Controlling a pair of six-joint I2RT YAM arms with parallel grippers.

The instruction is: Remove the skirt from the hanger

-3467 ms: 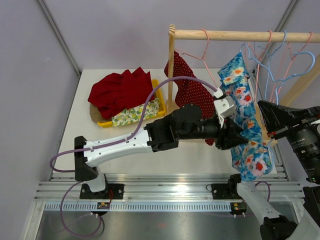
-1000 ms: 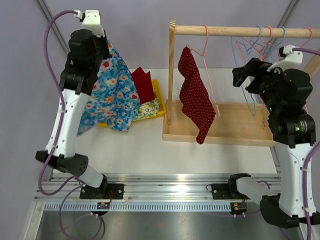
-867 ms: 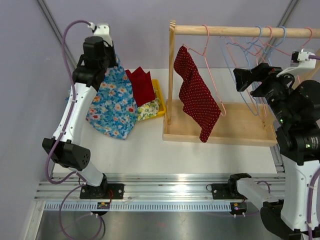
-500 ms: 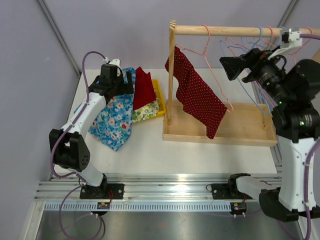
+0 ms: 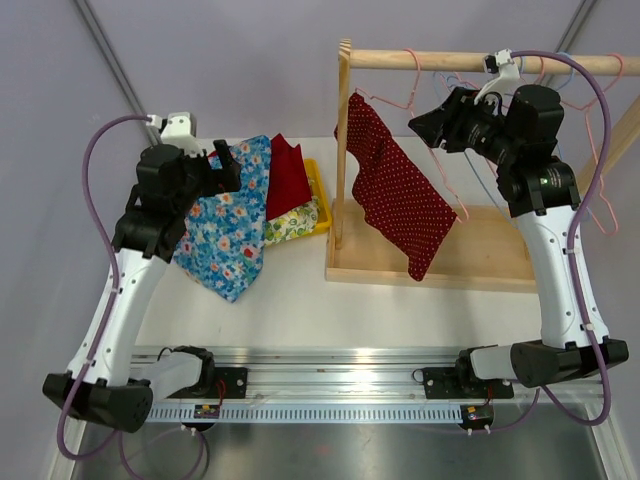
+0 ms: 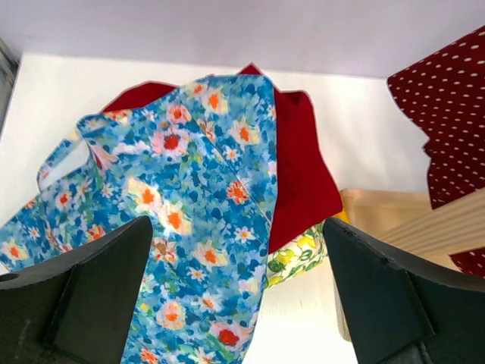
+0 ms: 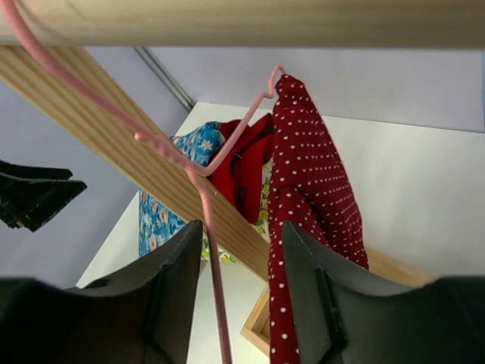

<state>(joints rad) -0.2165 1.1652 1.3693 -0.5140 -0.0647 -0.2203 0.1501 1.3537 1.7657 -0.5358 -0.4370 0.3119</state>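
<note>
Looking down from above, we see the blue flowered skirt (image 5: 225,235) off the rack and spread on the white bench (image 5: 300,300) at the left, its upper part draped over a heap of red clothes (image 5: 288,175) beside a yellow bin (image 5: 318,190). Our left pincer (image 5: 222,170) is held high, well away from that skirt, with its jaws spread wide and nothing between them; its wrist view shows the skirt (image 6: 197,189) flat below the two dark fingers, with the red clothes (image 6: 303,167) showing past its far edge. Our right pincer (image 5: 418,122) is raised close under the wooden rod (image 5: 450,64), with its jaws apart and gripping nothing. From that wrist we see a pink hanger (image 7: 198,176) hooked on the rod (image 7: 265,19), one wire of it running down by the left finger. A red dotted garment (image 5: 395,195) hangs from this hanger, and its lower end reaches down toward the wooden base (image 5: 490,250) of the rack.
</note>
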